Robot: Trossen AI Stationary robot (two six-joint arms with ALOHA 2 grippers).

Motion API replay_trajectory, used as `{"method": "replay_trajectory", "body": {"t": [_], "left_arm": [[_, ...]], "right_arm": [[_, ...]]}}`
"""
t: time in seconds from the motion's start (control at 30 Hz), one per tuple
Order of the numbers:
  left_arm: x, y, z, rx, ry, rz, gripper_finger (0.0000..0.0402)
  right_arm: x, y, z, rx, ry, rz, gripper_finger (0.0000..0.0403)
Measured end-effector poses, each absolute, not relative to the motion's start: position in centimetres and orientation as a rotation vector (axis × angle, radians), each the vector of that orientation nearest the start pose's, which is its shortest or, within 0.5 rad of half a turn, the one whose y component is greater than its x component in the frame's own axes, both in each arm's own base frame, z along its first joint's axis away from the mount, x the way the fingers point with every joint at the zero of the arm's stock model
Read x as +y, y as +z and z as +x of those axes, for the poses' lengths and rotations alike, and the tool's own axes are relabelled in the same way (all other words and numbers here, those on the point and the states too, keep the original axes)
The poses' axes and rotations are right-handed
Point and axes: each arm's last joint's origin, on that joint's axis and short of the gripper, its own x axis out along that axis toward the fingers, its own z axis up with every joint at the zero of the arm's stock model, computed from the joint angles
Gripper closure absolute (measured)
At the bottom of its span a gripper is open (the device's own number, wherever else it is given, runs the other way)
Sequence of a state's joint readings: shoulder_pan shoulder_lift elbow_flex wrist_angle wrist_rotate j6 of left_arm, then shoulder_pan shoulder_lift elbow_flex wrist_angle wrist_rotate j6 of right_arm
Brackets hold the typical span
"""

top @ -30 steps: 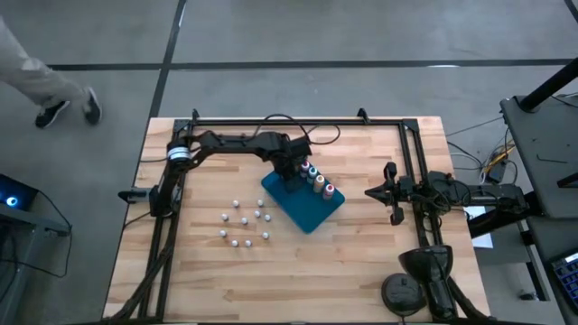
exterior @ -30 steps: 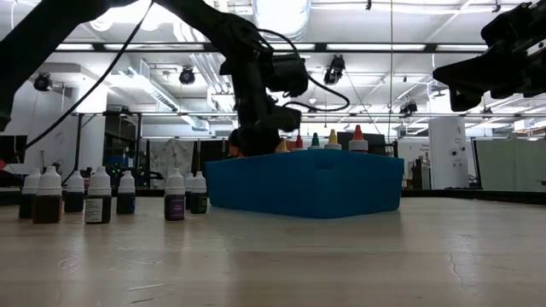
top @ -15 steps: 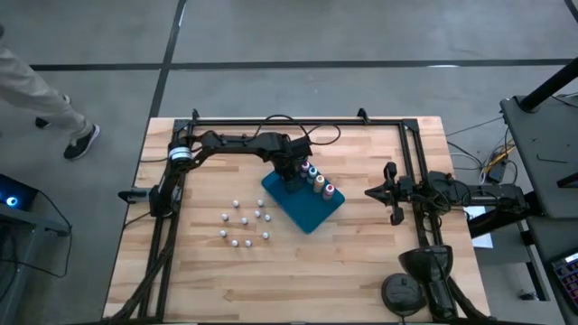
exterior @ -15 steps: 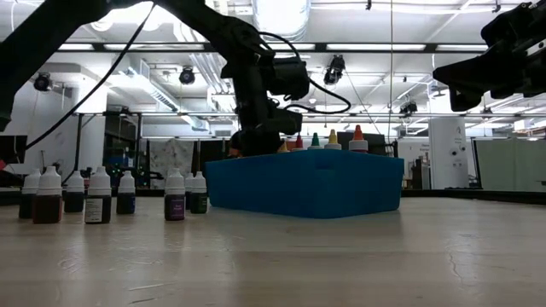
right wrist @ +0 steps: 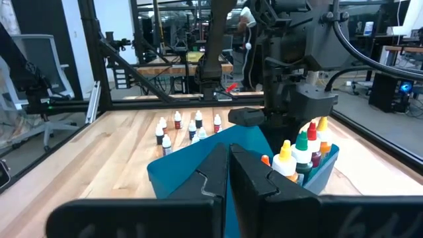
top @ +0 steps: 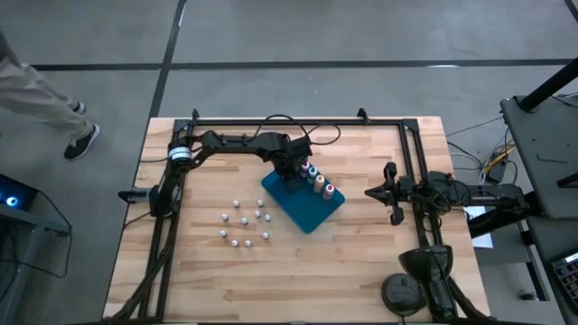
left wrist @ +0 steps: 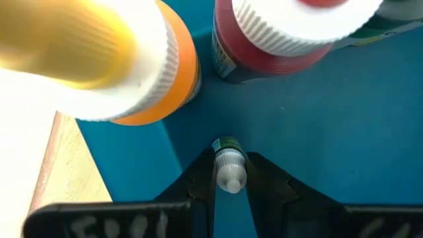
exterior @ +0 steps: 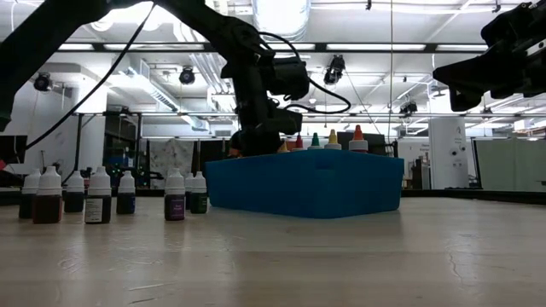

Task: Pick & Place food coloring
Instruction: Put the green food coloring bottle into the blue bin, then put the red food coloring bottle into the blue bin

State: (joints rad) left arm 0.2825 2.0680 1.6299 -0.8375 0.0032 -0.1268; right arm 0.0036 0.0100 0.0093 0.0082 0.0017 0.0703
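left gripper (left wrist: 230, 182) clamped on white-capped bottle (left wrist: 229, 173) inside blue tray (top: 303, 209), crowded by orange-collared bottle (left wrist: 125, 53) and red one (left wrist: 291, 33). right gripper (top: 372, 191) closed, parked apart. person's shoe (top: 81, 141) shifted since earlier.

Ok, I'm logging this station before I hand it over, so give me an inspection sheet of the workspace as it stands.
Surface: wooden table, mostly bare across its near half.
Job's things: blue tray holds colour-topped bottles; white-topped bottles stand grouped on the table beside it.
Clutter: black round object and black gear at the table's near right.
Grippers: left gripper over the tray, shut on a small white-topped bottle; right gripper shut, empty, parked at the table's right side.
Cables: black cable loops above the left arm.
Surroundings: a person's legs pass on the floor beyond the table's left side.
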Motion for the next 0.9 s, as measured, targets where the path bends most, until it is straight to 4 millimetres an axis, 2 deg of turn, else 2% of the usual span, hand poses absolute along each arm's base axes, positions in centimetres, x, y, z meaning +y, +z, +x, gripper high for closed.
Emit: {"method": "replay_trajectory", "body": {"t": [0.27, 0.6, 0.9], "left_arm": [[11.74, 19.34, 40.48, 1.253, 0.309, -0.277, 0.0354], [11.73, 19.35, 40.50, 1.251, 0.302, -0.275, 0.0296], [11.76, 20.28, 40.49, 1.250, 0.303, -0.274, 0.0291]], "right_arm": [[0.03, 16.67, 9.77, -0.008, 0.002, 0.069, 0.0394], [0.03, 16.67, 9.77, -0.008, 0.002, 0.070, 0.0394], [0.03, 16.67, 9.77, -0.008, 0.002, 0.070, 0.0394]]}}
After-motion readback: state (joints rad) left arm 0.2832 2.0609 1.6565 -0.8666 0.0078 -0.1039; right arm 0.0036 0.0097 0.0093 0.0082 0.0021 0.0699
